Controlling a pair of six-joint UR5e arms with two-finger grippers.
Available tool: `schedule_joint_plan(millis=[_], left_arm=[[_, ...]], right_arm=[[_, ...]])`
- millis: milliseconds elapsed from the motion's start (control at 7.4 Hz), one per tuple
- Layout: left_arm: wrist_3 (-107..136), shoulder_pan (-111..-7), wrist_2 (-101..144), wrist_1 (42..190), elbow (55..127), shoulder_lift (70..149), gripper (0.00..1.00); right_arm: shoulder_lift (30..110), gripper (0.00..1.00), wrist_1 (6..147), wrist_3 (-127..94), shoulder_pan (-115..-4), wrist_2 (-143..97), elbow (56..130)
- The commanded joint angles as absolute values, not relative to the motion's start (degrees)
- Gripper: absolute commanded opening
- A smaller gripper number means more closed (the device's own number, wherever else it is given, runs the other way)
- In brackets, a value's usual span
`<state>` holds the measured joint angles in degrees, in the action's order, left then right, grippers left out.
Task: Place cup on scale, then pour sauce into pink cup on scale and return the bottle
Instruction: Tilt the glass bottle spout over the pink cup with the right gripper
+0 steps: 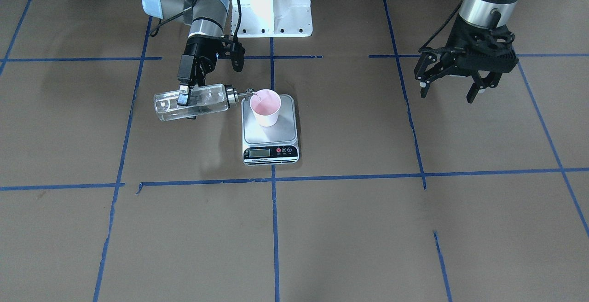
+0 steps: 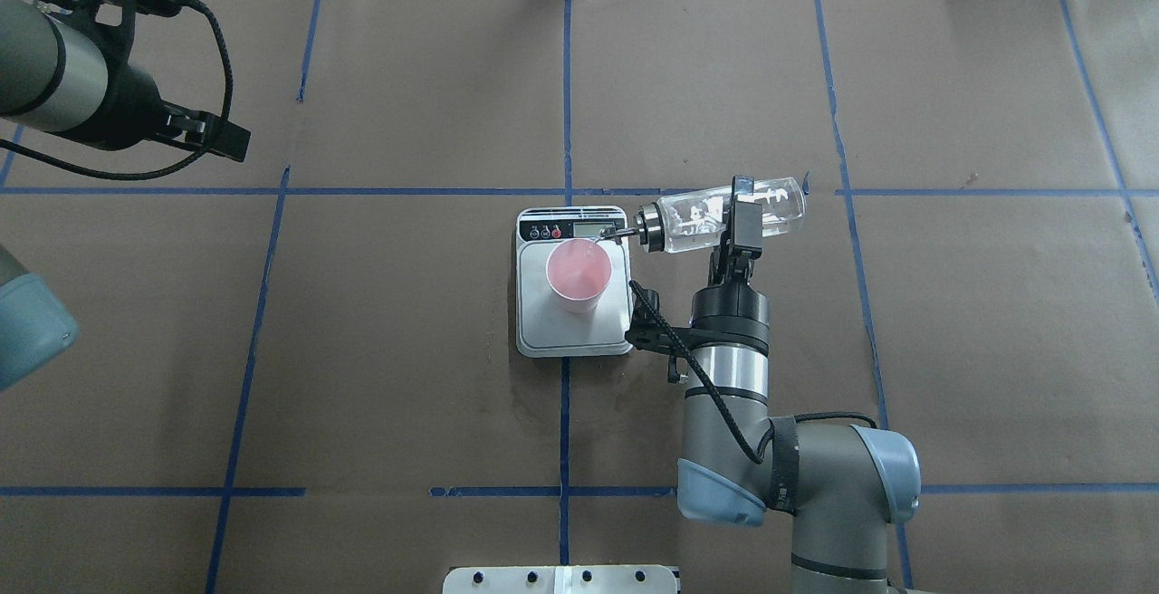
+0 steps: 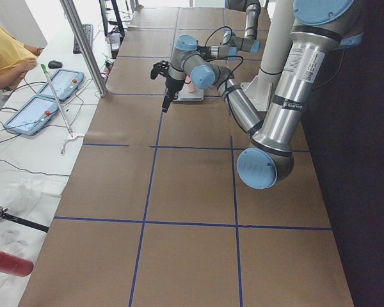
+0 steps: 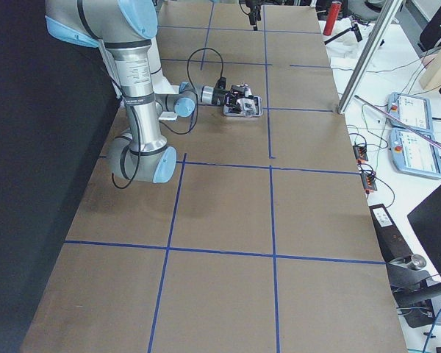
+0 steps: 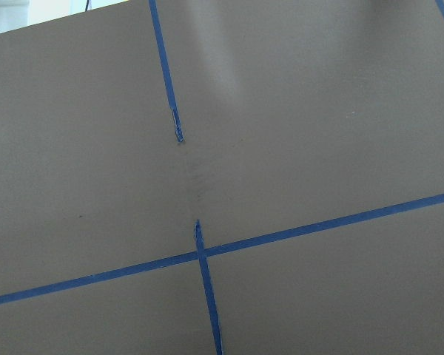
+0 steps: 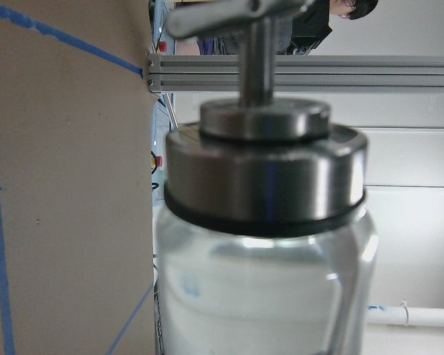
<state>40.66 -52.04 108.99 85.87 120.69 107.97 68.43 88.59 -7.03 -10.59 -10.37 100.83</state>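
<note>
Pouring step, it seems: right gripper (image 1: 186, 93) grasping glass bottle (image 1: 207, 101), tipped near-level, spout (image 1: 248, 92) at 9 o'clock rim of pink cup (image 1: 265, 107) (front-facing view); cup on scale (image 1: 285, 131); left gripper (image 1: 448, 94) released. Next, likely: upright bottle, return it.

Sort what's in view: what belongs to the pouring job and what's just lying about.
Job: cup, standing on the scale; bottle, tipped, spout at the cup's rim; right claw, gripping the bottle.
Lying about: left claw, open and empty; blue tape lines; two tablets and a red cylinder on the side bench.
</note>
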Motion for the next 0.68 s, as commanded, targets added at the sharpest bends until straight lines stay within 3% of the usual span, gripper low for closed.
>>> schedule_joint_plan(millis=[0, 541], left_arm=[[40.69, -52.03, 109.07, 85.87, 120.67, 107.93, 1.00], [40.78, -52.03, 109.07, 85.87, 120.67, 107.93, 1.00]], right_arm=[[68.47, 0.00, 88.68, -1.16, -10.72, -8.71, 100.81], [68.73, 0.00, 88.68, 2.61, -10.72, -8.00, 100.90]])
